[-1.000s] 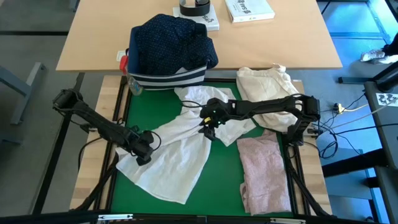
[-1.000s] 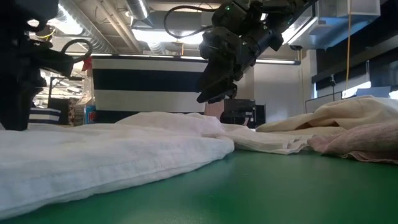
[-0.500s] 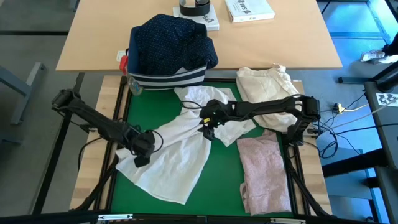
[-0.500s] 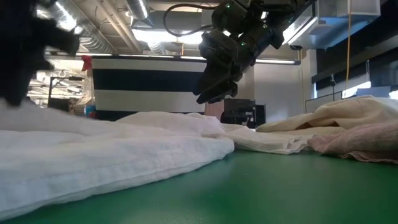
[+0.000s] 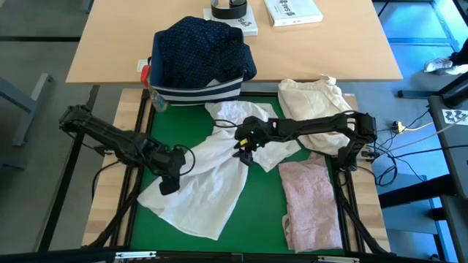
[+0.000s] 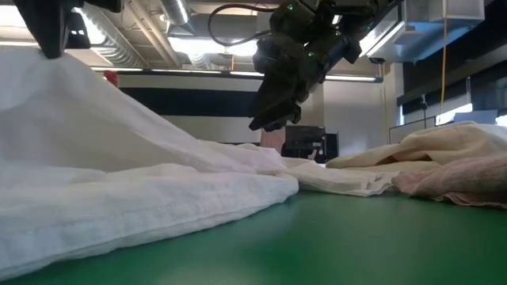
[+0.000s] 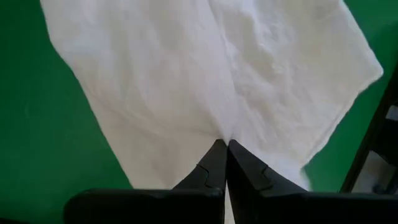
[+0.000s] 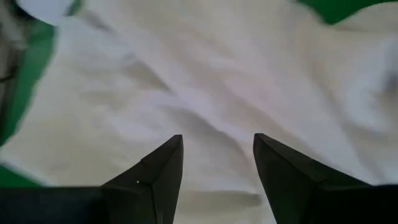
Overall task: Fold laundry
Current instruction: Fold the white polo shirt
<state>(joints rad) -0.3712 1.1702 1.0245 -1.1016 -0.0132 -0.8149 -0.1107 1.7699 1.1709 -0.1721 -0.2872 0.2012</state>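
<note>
A white shirt [image 5: 208,172] lies spread and crumpled across the green mat [image 5: 256,212]. My left gripper [image 7: 222,144] is shut on the shirt's left part and stands raised above the mat. My right gripper [image 5: 243,148] hovers open over the shirt's far part, touching nothing. A pale pink top [image 5: 311,201] lies flat at the mat's right. A navy white-dotted shirt [image 5: 201,44] is heaped in the striped bin beyond the mat's far edge. My left gripper pinches a bunched bit of the white shirt [image 7: 225,132] between its two fingertips, slanting down from above. The cloth rises in a taut peak [image 6: 87,87] to the fingers. The rest of the shirt [image 6: 198,190] still lies on the mat.
A cream-beige cloth bundle [image 5: 311,98] sits at the mat's far right corner. The navy striped bin [image 5: 197,91] stands at the far edge, on a wooden table with a book [image 5: 292,11]. Bare green mat shows in the near middle.
My left gripper has shut on the white shirt's left part and risen, drifting a little toward the table's right. That part of the shirt has been drawn up into a peak while the rest has stayed on the mat.
</note>
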